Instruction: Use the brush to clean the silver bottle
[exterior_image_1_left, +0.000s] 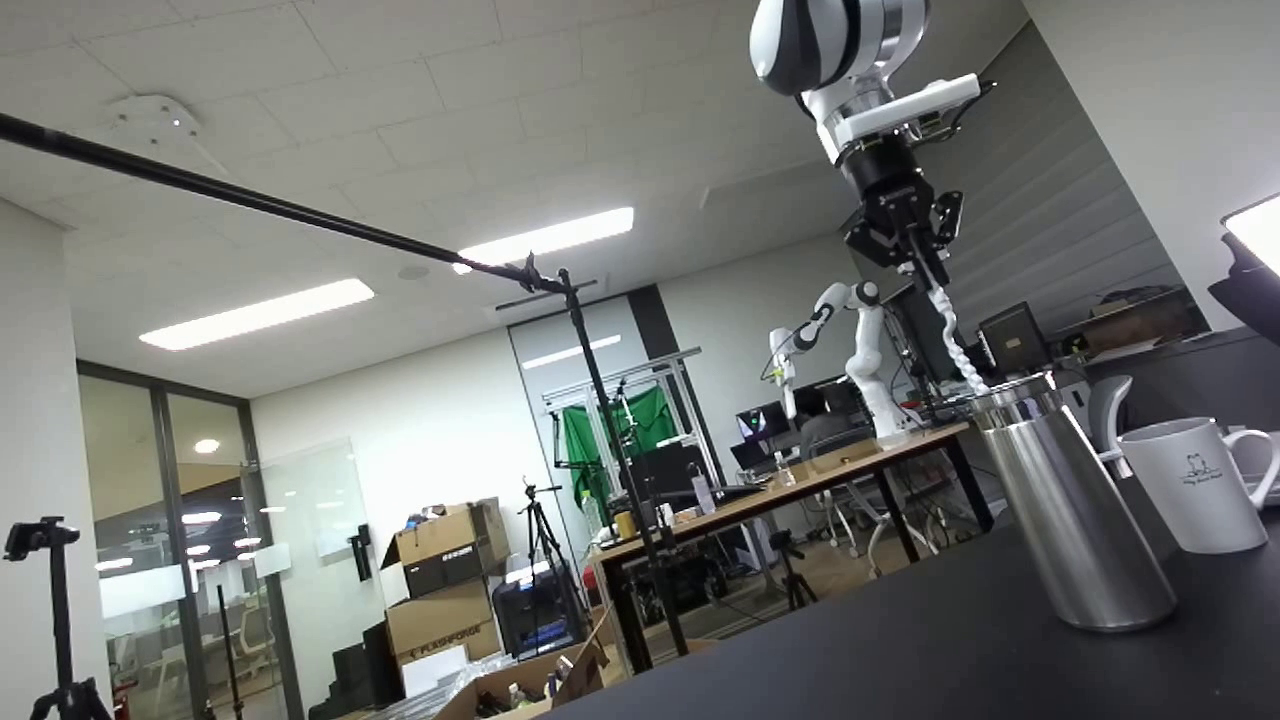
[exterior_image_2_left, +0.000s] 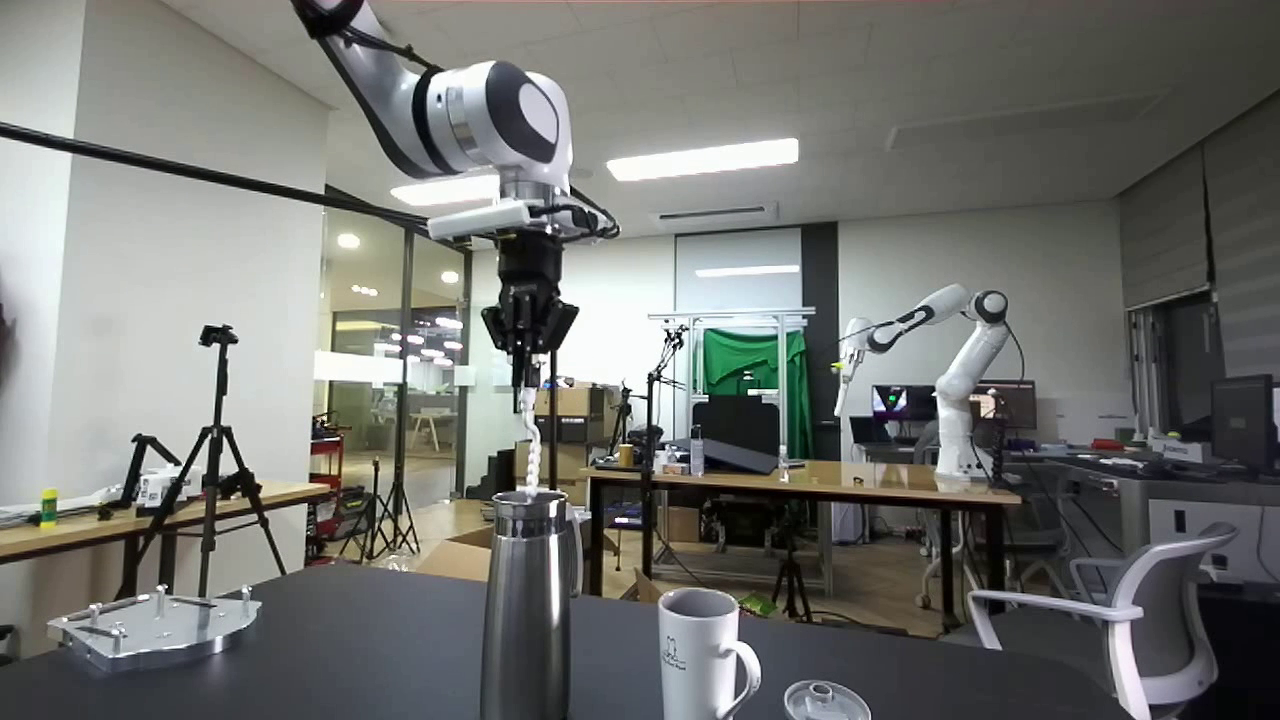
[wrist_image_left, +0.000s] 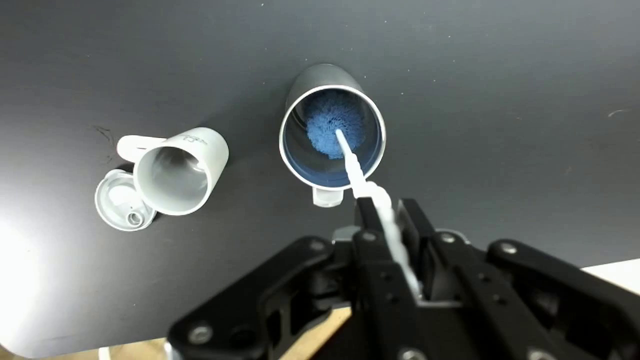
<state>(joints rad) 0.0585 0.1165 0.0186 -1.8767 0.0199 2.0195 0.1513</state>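
The silver bottle (exterior_image_1_left: 1080, 520) stands upright and open on the dark table; it also shows in an exterior view (exterior_image_2_left: 525, 620) and the wrist view (wrist_image_left: 322, 76). The brush has a white twisted handle (exterior_image_2_left: 534, 450) that goes down into the bottle's mouth at a slant. In the wrist view its round blue bristle head (wrist_image_left: 325, 135) is inside the bottle, towards the far side. My gripper (wrist_image_left: 387, 205) is above the bottle, its fingers closed around the upper handle, which shows between them. It points downward in both exterior views (exterior_image_1_left: 930, 270) (exterior_image_2_left: 527, 385). The exact finger contact is partly hidden.
A white mug (exterior_image_2_left: 697, 650) with a handle stands beside the bottle, near it. A clear lid (wrist_image_left: 120, 205) lies beside the mug. A metal plate with posts (exterior_image_2_left: 155, 630) lies on the table. The table edge (wrist_image_left: 200, 332) runs under the gripper.
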